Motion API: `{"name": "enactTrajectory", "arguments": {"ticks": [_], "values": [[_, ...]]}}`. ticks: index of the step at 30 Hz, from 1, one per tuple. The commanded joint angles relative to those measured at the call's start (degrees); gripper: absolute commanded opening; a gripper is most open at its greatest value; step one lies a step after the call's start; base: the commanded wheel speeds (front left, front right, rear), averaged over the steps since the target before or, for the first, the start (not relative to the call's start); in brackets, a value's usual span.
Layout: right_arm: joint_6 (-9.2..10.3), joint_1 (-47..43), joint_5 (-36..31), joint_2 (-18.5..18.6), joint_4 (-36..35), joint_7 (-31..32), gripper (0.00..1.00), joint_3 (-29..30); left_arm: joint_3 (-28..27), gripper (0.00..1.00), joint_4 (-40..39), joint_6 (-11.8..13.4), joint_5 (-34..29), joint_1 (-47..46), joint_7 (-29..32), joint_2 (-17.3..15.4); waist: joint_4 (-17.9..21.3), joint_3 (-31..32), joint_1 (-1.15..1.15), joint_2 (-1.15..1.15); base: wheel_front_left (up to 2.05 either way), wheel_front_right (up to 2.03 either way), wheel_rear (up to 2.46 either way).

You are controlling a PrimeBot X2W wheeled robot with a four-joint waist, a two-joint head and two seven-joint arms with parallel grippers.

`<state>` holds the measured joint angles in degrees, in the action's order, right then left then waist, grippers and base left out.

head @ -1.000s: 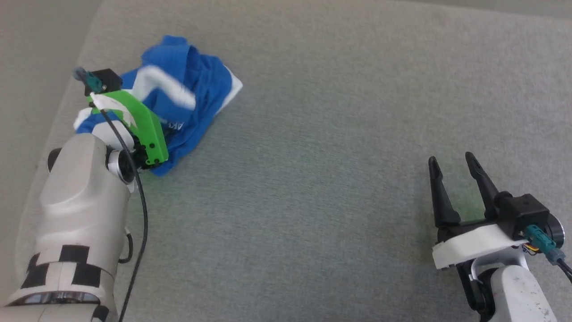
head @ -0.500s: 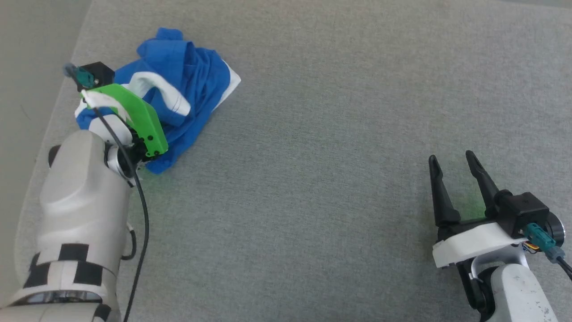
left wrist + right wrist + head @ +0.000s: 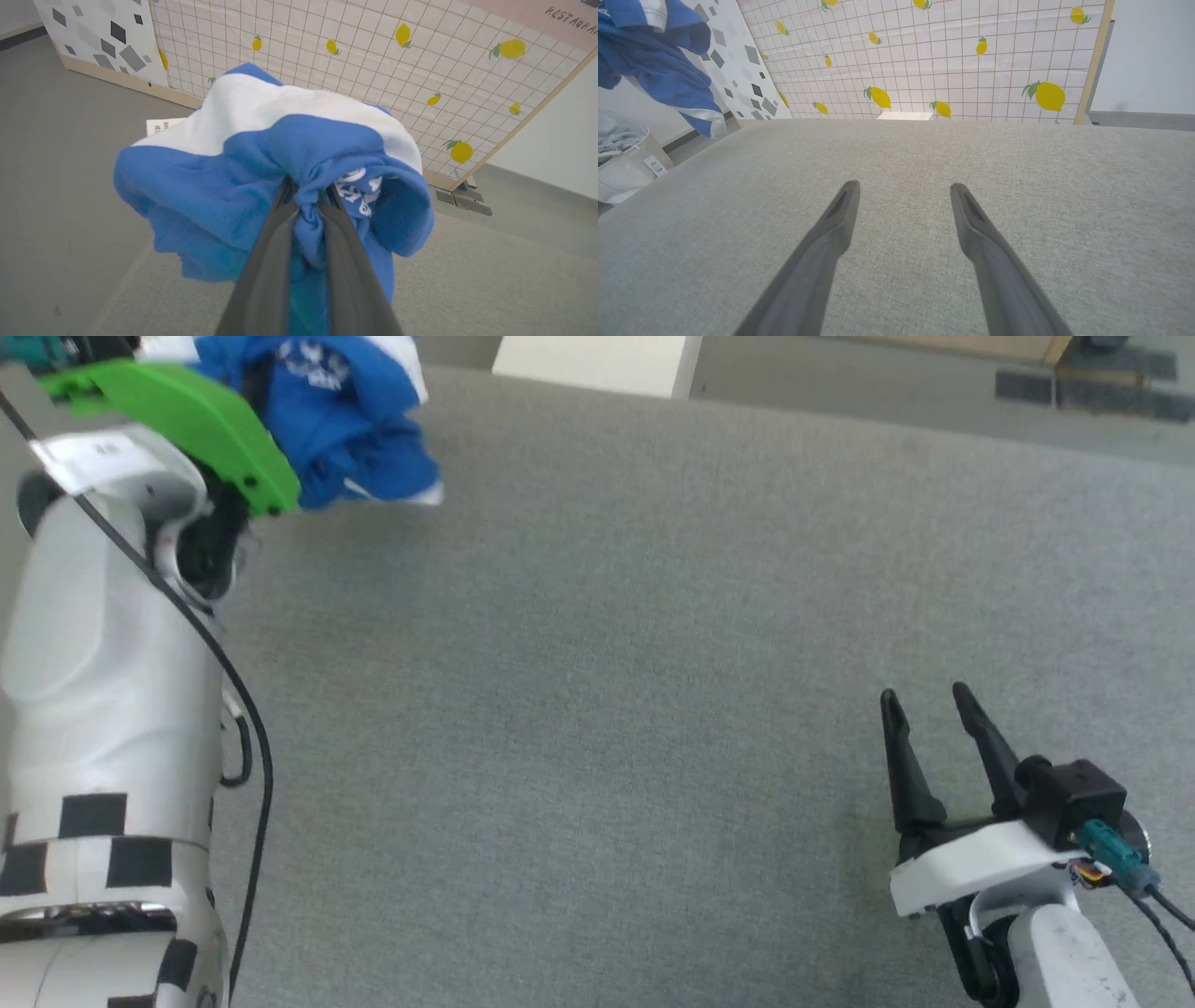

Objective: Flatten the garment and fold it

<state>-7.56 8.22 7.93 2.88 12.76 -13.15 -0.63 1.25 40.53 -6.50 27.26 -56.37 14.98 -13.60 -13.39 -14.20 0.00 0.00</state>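
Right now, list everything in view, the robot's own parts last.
grey fabric-covered surface: one, grey, under both arms.
bright blue soft jersey with white panels: one, blue and white, bunched and lifted above the surface's far left.
lemon-print grid panel: one, white with yellow lemons, upright beyond the surface.
panel with grey geometric shapes: one, white and grey, left of the lemon panel.
pale bin: one, whitish, holding pale cloth, beside the surface's left edge.
flat white block: one, white, past the far edge.
left end effector: one, dark fingers, shut on the jersey.
right end effector: one, dark fingers, open, low over the surface's right side.
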Motion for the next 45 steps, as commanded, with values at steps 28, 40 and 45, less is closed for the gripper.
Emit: {"name": "enactTrajectory", "arguments": {"ticks": [28,40,45], "values": [[0.08,-4.80,2.95,-0.01,3.02,-1.84,1.00,3.27,13.81,0.00,-15.18,-0.93,5.54,3.45,9.72,7.76,21.92,11.20,0.00,0.00,0.00,0.00,0.00],[0.08,-5.50,3.60,-0.01,1.82,-1.85,1.00,4.32,27.19,0.00,-7.80,-0.97,4.27,17.38,15.65,9.15,25.51,9.05,0.00,0.00,0.00,0.00,0.00],[0.08,-5.01,4.48,-0.01,1.51,-1.85,1.00,3.57,30.28,0.00,-2.49,-0.98,5.85,23.78,18.97,9.18,25.53,8.29,0.00,0.00,0.00,0.00,0.00]]}}
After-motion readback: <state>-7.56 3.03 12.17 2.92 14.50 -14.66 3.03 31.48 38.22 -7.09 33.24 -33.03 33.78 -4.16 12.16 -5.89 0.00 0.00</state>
